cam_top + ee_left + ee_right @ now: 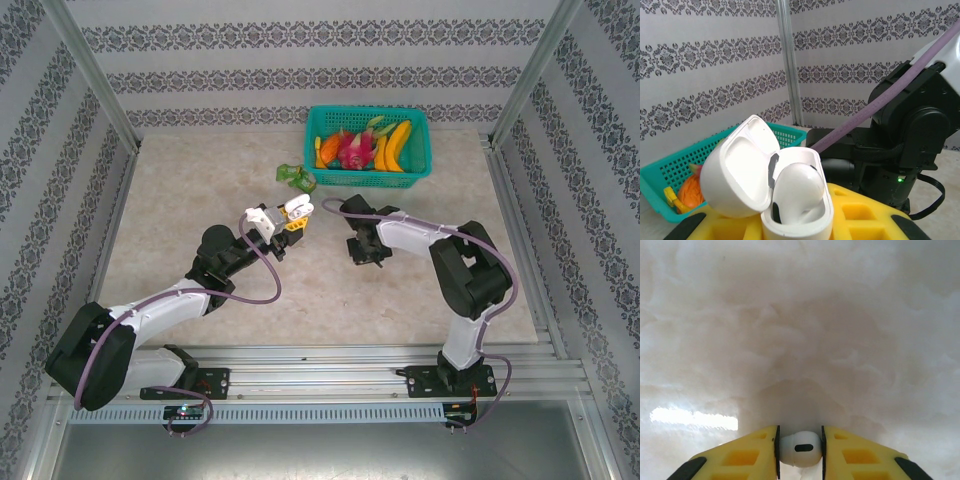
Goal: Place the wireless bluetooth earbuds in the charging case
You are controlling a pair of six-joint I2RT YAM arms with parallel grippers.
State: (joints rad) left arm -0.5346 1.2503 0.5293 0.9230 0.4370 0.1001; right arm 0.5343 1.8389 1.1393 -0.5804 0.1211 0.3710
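Observation:
My left gripper (283, 222) is raised over the table's middle, shut on a white charging case (799, 225) whose lid (737, 172) is flipped open to the left. One white earbud (797, 192) sits in the case's well. My right gripper (366, 255) points down at the table just right of the left one. It is shut on a second white earbud (800, 448), pinched between its yellow fingers (747, 457) a little above the marble surface. The white earbuds are both in view.
A teal basket (424, 150) of toy fruit stands at the back of the table, seen also behind the case as the basket (670, 175). A small green object (296, 178) lies beside it. The right arm's black body (910, 135) is close behind the case.

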